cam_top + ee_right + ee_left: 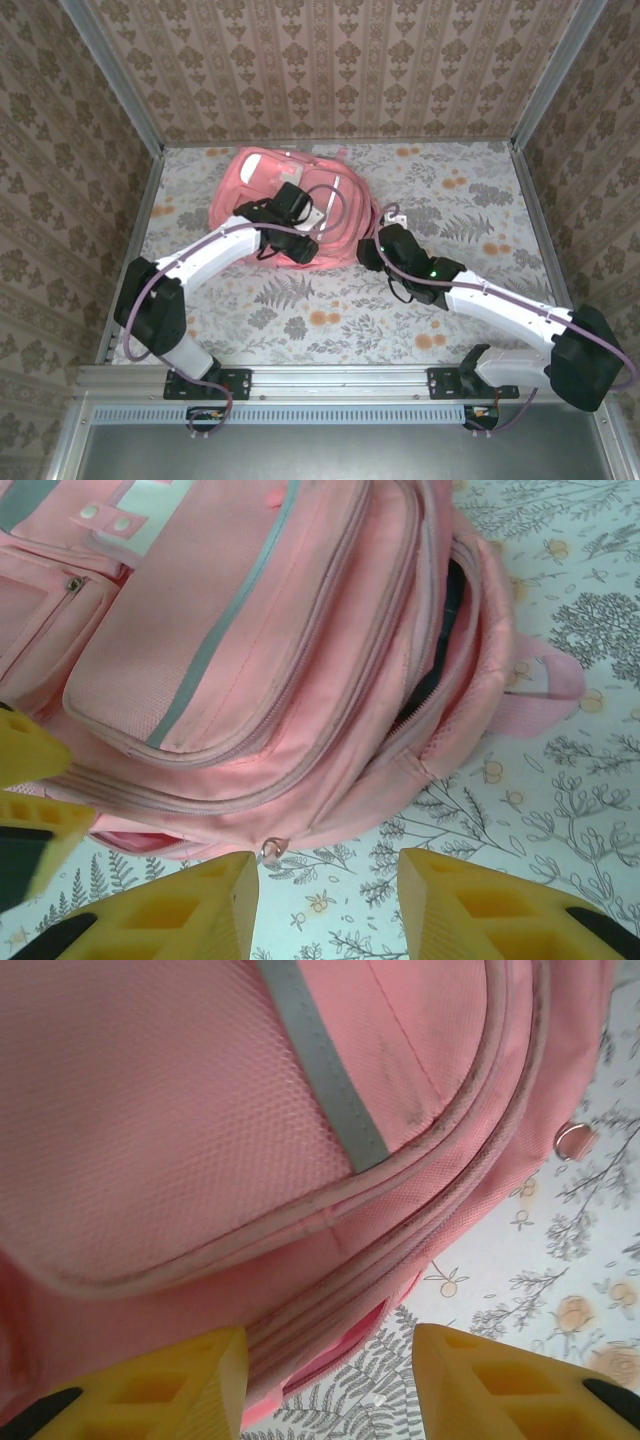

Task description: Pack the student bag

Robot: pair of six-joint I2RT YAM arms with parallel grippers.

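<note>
Yellow fingers (pixel 180 1385) of my L tool (pixel 328 1350) stand apart, nothing clamped; student bag (pixel 200 1110) edge runs between them, toward 1 o'clock. R tool (pixel 328 868) is also parted and empty, just off the bag's zipper edge, w/ metal pull (pixel 268 848) at its 11. From above, the pink bag lies flat on floral desk (pixel 480 200), at 1 from L base and 10-11 from R base, one compartment partly unzipped.

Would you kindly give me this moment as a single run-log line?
student bag: flat on table, main compartment partly unzipped | left gripper: open, at bag edge | right gripper: open, beside bag edge, nothing held
</note>
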